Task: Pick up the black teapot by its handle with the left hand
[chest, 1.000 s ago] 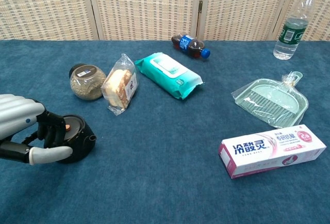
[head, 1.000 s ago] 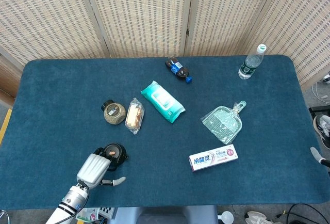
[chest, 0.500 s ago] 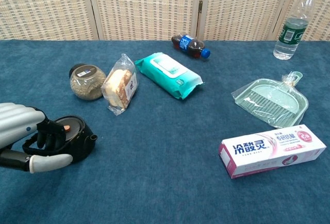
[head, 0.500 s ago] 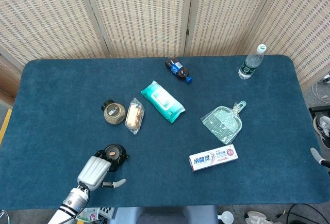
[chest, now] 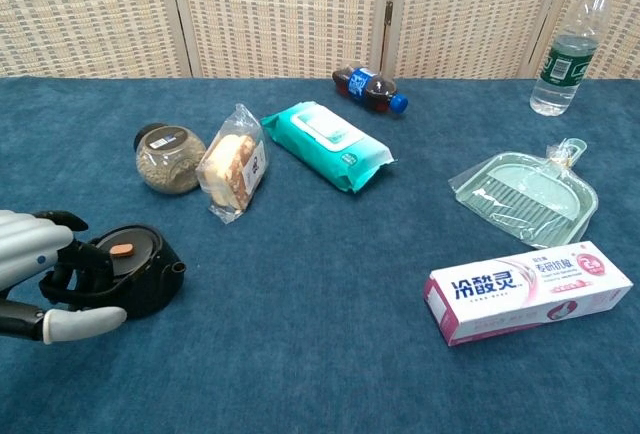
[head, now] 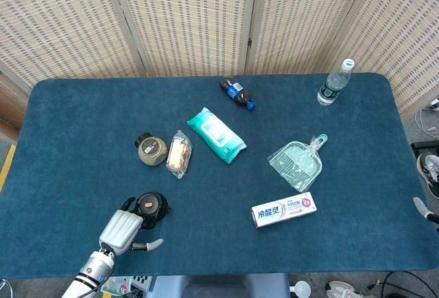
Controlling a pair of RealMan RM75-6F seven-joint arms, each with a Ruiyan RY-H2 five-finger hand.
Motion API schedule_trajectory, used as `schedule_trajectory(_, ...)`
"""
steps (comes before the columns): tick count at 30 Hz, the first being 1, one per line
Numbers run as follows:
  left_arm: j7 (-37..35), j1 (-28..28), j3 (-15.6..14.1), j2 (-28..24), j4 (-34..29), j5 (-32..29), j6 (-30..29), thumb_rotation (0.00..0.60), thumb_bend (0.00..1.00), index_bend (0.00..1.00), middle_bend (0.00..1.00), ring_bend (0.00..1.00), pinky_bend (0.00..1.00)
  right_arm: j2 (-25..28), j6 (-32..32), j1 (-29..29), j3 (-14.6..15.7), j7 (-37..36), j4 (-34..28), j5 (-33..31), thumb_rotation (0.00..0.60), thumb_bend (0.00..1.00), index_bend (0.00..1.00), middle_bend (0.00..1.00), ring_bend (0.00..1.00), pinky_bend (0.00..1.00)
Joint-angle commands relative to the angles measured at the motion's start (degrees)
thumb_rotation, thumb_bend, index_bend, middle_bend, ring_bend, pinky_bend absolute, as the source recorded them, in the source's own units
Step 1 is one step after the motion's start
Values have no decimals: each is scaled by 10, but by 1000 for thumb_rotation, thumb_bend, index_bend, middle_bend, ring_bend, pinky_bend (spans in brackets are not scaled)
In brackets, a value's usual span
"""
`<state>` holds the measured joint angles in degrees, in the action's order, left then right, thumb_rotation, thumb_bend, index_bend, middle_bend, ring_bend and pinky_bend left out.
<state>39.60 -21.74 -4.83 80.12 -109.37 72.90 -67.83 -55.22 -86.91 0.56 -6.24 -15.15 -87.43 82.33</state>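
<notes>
- Chest view shows my left robot hand (chest: 40, 279) at the near left edge of the blue tabletop (chest: 320, 354), right beside the black teapot (chest: 130, 269).
- My dark fingers (chest: 75, 269) curl around the side of the pot where the handle is. I cannot tell if they truly grip it.
- I see the pot sitting flat on the tabletop, with its little spout pointing right and an orange knob on its lid.
- From the head view, I see the left robot hand (head: 123, 228) touching the black teapot (head: 152, 205) from the near side.
- My right robot hand just shows at the far right edge of the head view.
- Behind the pot I see a round jar (chest: 168, 159) lying on its side, just beside a bag of bread (chest: 232, 171).
- A teal pack of wipes (chest: 325, 144) and a cola bottle (chest: 368, 88) lie farther back.
- On the right side I see a green dustpan (chest: 525, 194), a toothpaste box (chest: 528, 292), and a water bottle (chest: 567, 49) standing up.
</notes>
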Motion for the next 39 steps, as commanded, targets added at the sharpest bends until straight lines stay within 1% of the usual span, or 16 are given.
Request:
schedule_trajectory(1,0,0,-1,-3,0,-3,1,56,96,466,521,477,57,0,0,0,0,1,0,-1,600,258,140,195,141,51)
schedule_trajectory(11,-9,-2,-7,-10,-4,-7,13,58,96,493,554,491,45,-1,-1,-1,-1,1,0,-1,600,258,140,195,140,50)
schedule_trajectory(16,-18,-4,-7,-9,-1,-5,20,57,96,530,599,519,45,-1,-2,-3,-1,0,0,-2,600,258,140,195,141,50)
schedule_trajectory(20,-27,-8,-6,-9,3,-5,27,68,96,594,664,552,37,-3,-3,-4,-2,-1,2,-4,600,258,140,196,141,50)
schedule_trajectory(22,-31,-11,-4,-10,5,-6,33,81,97,638,723,581,27,-3,-3,-5,-2,-1,4,-5,600,258,139,195,141,50)
schedule_trajectory(28,-51,-24,10,-10,15,-7,46,83,96,746,865,665,12,-6,-7,-7,-4,-3,7,-8,600,258,140,195,141,51)
schedule_trajectory(30,-56,-29,16,-8,19,-7,49,55,96,782,918,705,9,-6,-7,-7,-4,-3,7,-8,600,258,140,196,141,50)
schedule_trajectory(33,-71,-35,29,-3,29,-4,51,14,96,812,968,747,11,-7,-8,-8,-5,-4,8,-9,600,258,140,195,141,51)
schedule_trajectory(35,-84,-40,38,1,36,-8,54,0,95,832,995,776,29,-7,-10,-9,-6,-5,9,-9,600,258,140,195,141,50)
schedule_trajectory(37,-94,-44,46,5,43,-10,55,0,92,848,1000,795,84,-8,-10,-9,-6,-5,10,-9,600,258,140,195,141,51)
schedule_trajectory(38,-99,-47,52,8,48,-13,56,0,91,859,1000,808,138,-8,-10,-10,-6,-5,10,-10,600,258,140,195,141,51)
schedule_trajectory(39,-102,-48,56,10,51,-15,55,0,89,875,1000,826,219,-8,-10,-10,-6,-6,11,-10,600,258,140,196,141,51)
